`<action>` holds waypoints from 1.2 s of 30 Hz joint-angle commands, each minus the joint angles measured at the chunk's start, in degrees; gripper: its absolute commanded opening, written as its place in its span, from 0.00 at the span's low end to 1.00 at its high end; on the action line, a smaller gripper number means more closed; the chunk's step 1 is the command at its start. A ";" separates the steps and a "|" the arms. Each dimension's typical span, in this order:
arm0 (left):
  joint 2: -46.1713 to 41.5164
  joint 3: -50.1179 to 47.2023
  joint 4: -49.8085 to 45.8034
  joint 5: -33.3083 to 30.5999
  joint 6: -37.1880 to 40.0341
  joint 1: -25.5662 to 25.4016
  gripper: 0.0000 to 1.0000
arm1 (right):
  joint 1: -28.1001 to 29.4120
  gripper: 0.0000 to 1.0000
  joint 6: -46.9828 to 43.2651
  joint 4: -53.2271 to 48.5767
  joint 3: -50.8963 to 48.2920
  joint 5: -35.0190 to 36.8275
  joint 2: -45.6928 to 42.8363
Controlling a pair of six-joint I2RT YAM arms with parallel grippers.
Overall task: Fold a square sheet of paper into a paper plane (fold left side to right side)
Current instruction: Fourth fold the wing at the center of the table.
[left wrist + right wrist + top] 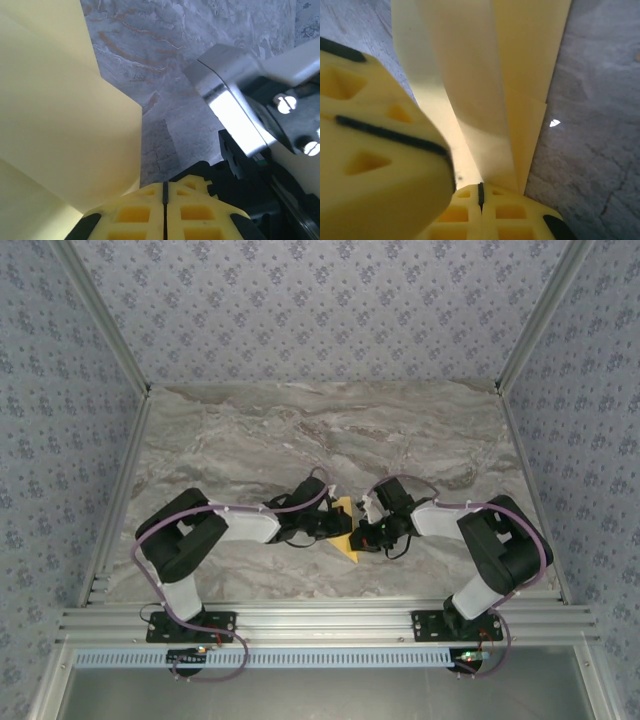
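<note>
The yellow-orange paper (349, 548) lies folded into a narrow shape near the table's front middle, between the two grippers. My left gripper (335, 525) comes in from the left and is shut. In the left wrist view its fingertips (165, 189) are pressed together, and a raised flap of the paper (55, 125) curves up just left of them. My right gripper (362, 533) faces it from the right, also shut. In the right wrist view its tips (481, 190) rest at the base of the paper's upright layers (485, 75). I cannot tell whether paper sits between either pair of jaws.
The marble table (300, 430) stretches bare behind the arms. Aluminium rails (115, 500) edge its sides and front. The two grippers nearly touch: the right wrist's housing (240, 100) stands close in the left wrist view, and the left gripper's fingers (370, 160) crowd the right wrist view.
</note>
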 commanded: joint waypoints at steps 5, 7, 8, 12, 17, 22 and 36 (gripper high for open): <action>3.79 -1.58 2.26 -0.95 -3.60 -0.30 0.04 | -0.75 0.00 -0.70 -8.29 -3.03 10.86 3.02; 4.57 -2.26 3.39 -1.08 -4.99 -0.30 0.04 | -0.79 0.00 -0.69 -8.46 -2.99 11.05 3.02; 4.96 -2.63 4.04 -1.18 -5.46 -0.33 0.03 | -0.63 0.00 -0.64 -8.46 -3.01 11.03 3.10; 5.87 -3.28 4.51 -2.30 -5.78 -0.09 0.03 | -0.54 0.00 -0.90 -9.20 -2.98 11.68 3.22; 6.44 -2.68 1.29 -3.68 -3.95 2.07 0.03 | -0.36 0.00 -1.02 -10.59 -2.64 12.77 3.66; 5.94 -1.21 -3.36 -4.49 -0.51 5.30 0.02 | -0.16 0.00 -1.01 -11.45 -2.64 13.45 3.75; 9.46 7.31 -9.87 -1.68 8.31 14.77 0.03 | -0.02 0.00 -1.50 -12.07 -2.72 13.23 3.50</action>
